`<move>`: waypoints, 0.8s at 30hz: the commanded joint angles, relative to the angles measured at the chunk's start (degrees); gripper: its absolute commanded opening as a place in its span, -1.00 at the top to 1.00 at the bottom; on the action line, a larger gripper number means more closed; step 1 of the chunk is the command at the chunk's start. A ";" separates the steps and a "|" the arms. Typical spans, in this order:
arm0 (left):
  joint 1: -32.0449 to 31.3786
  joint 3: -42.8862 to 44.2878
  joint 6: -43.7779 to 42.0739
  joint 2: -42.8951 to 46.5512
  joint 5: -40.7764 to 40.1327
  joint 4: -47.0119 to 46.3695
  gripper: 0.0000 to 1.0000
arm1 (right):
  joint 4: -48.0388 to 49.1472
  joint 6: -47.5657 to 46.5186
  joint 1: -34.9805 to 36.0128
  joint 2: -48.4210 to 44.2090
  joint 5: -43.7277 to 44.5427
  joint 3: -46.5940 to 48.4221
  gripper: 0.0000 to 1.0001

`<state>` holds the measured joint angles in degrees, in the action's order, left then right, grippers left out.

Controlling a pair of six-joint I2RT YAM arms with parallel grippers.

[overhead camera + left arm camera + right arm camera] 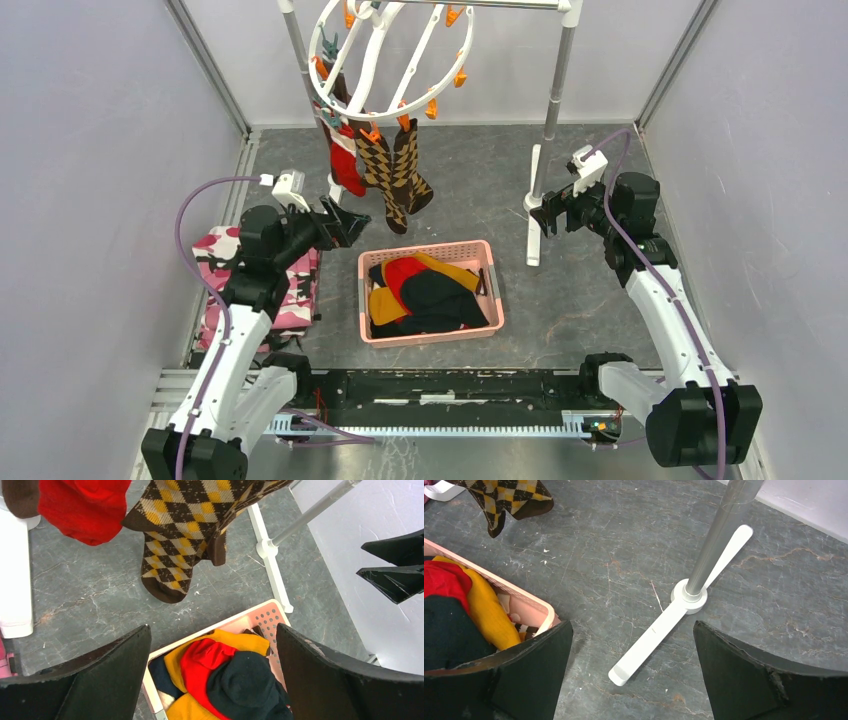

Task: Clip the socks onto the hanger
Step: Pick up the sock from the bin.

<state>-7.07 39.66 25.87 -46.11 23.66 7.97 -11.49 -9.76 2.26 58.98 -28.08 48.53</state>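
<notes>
Red sock (346,165) and argyle socks (398,175) are seen clipped to the hanger (385,60) beyond the basket (440,250); more socks (425,295) are left inside it. Left tool (348,222) and right tool (546,212), flanking the basket, are held spread, empty.

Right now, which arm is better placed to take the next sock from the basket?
Left. The left tool is open and points at the socks in the basket; the right tool, also open, faces the rack's foot.
</notes>
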 commanded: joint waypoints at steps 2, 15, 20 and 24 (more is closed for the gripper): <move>0.43 1.14 0.45 1.30 3.87 -4.31 -0.99 | 0.84 1.99 0.35 -0.41 -1.14 2.83 -0.96; -0.26 -4.51 9.14 1.90 12.28 -15.55 -1.00 | 1.64 -4.14 0.71 0.00 -11.01 0.26 -0.96; -21.04 -7.09 7.33 2.00 -5.97 -15.68 -1.00 | -7.90 -27.29 5.63 0.90 -26.98 -0.30 -0.96; -37.18 -6.76 3.23 -3.26 -20.70 -16.48 -1.00 | -11.12 -33.17 7.59 2.33 -27.39 -1.12 -0.96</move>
<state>-34.28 32.40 32.18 -45.95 18.24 -4.93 -18.26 -30.87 8.64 60.01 -49.06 48.29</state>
